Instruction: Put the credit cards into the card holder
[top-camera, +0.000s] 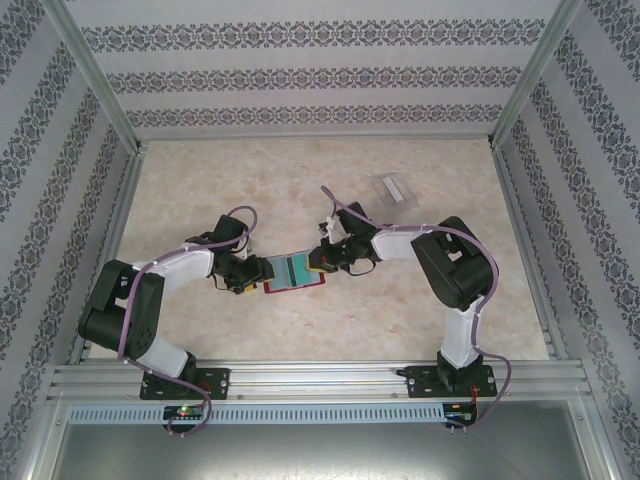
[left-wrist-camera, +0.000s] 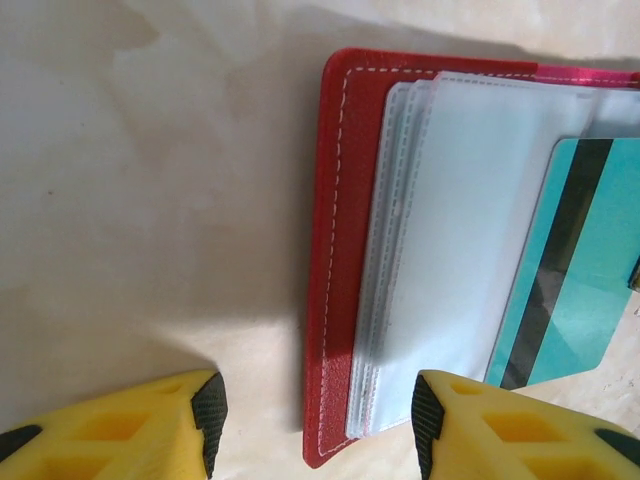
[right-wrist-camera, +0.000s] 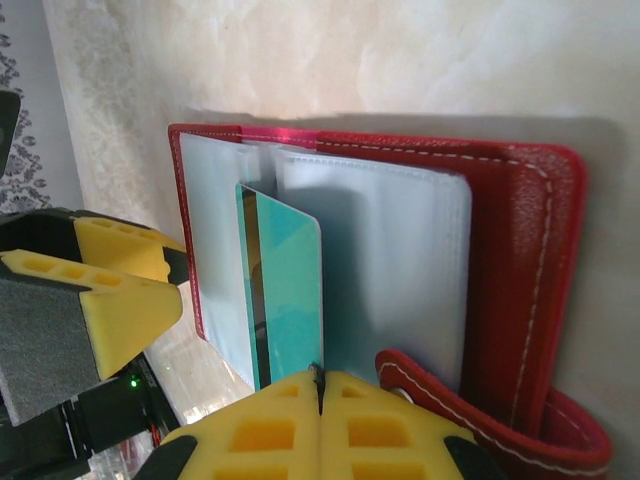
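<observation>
The left end effector (left-wrist-camera: 315, 410) is partly open, straddling one edge of an open red wallet (left-wrist-camera: 340, 200) at mid-table. The right end effector (right-wrist-camera: 320, 385) is pinched narrow on a teal credit card (right-wrist-camera: 290, 290) that sticks out of the wallet's clear sleeves (right-wrist-camera: 400, 260). Farther back on the right, the clear card holder (top-camera: 396, 189) lies well apart on the table (top-camera: 200, 180).

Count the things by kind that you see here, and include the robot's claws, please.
Red wallet: 1
Teal card: 1
Clear card holder: 1
Claws: 2, the left claw and the right claw
Total: 5
</observation>
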